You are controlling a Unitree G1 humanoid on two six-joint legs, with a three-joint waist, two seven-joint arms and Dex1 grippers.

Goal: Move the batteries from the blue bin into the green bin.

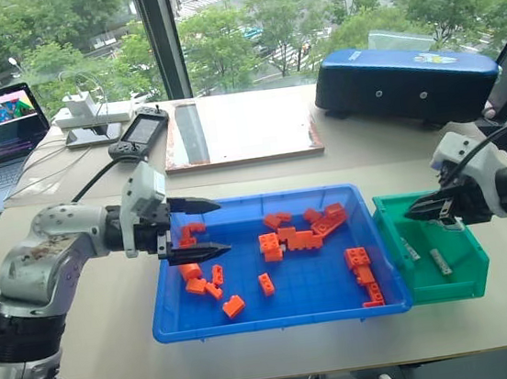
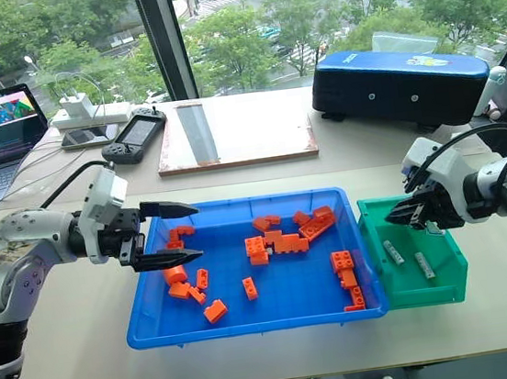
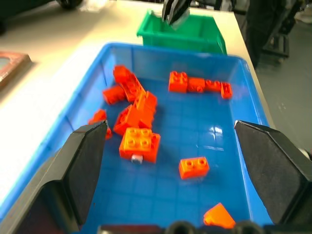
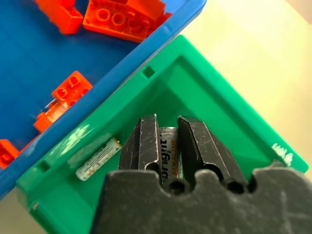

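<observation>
Left claw [image 1: 195, 228] is hanging wide open over its end of the blue bin [image 1: 251, 317], probably lining up another pick among the orange bricks [image 1: 287, 239] ahead of it. Right claw [image 4: 168, 141] is pinching a battery [image 4: 169, 146] over the green bin [image 1: 473, 284], long axis running along its fingers. Two batteries [image 1: 441, 262] are lying below it already.

1. Blue bin [image 1: 170, 297]: bright blue, faint grid pattern on its floor.
2. Green bin [image 1: 451, 287]: solid green.
3. Batteries [image 1: 441, 262]: grey-silver; one shows dark lettering in the right wrist view.
4. Toy bricks [image 1: 270, 245]: orange.
5. Hard case [image 1: 407, 83]: dark blue, pale label on top.
6. Counter [image 1: 88, 348]: pale beige.
7. Left hand [image 1: 198, 228] and right hand [image 1: 415, 212]: black fingers.
</observation>
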